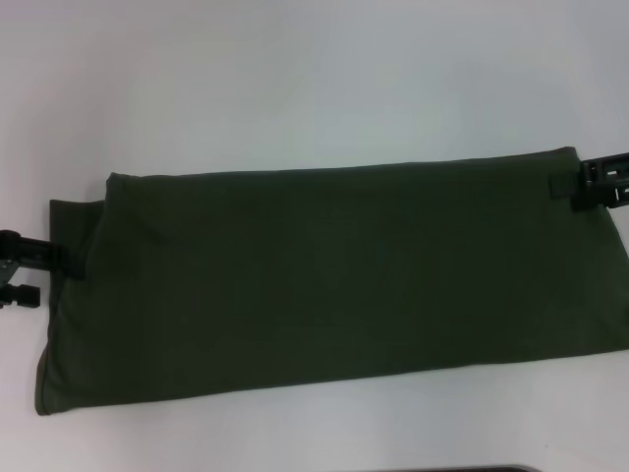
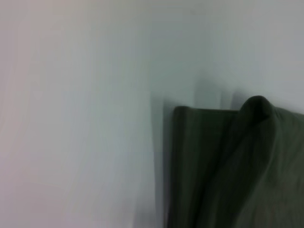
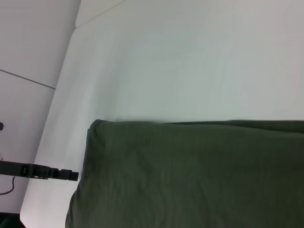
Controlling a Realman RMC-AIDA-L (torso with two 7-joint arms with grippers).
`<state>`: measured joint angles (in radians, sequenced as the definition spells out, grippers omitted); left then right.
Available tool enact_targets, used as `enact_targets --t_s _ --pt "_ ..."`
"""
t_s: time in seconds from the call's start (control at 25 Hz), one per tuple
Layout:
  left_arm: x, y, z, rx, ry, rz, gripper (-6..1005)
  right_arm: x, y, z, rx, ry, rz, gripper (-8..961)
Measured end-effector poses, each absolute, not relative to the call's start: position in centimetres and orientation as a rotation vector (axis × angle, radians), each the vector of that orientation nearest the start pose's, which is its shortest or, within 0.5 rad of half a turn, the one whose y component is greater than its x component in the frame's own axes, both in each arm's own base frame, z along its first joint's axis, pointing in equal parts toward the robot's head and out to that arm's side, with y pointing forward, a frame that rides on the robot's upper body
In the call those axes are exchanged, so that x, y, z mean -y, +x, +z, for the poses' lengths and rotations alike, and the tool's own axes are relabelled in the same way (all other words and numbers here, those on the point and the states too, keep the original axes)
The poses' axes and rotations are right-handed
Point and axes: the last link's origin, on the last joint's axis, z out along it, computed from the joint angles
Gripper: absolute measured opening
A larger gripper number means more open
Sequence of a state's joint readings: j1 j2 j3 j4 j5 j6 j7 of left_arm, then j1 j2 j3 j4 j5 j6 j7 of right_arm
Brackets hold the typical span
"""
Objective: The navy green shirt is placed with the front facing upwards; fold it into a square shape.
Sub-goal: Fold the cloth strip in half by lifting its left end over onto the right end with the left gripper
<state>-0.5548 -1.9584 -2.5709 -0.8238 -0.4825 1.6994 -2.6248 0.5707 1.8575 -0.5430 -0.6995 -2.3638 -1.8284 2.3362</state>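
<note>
The navy green shirt [image 1: 334,280] lies folded into a long band across the white table, with only plain green cloth showing. An under layer sticks out at its left end. My left gripper [image 1: 57,260] is at the middle of that left edge, open over the cloth. In the left wrist view the shirt [image 2: 228,171] rises to a small pinched peak. My right gripper [image 1: 588,183] sits at the band's far right corner, overlapping the edge. The right wrist view shows the shirt [image 3: 190,175] lying flat, with the left gripper [image 3: 52,173] far off beyond it.
The white table [image 1: 295,79] stretches bare behind the shirt, and a narrower strip runs along the front. Its edge and the floor [image 3: 28,52] appear in the right wrist view. The shirt's right end reaches the head view's border.
</note>
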Motion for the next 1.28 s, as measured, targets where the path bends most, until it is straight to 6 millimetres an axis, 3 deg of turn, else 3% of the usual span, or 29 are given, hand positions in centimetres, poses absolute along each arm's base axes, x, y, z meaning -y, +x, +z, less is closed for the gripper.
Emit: enact_targets --t_s 1.28 --pt "-30.4 -33.5 5.4 -2.454 2.227 -0.064 841 -31.6 30.6 9.3 -1.919 -2.41 0.344 831"
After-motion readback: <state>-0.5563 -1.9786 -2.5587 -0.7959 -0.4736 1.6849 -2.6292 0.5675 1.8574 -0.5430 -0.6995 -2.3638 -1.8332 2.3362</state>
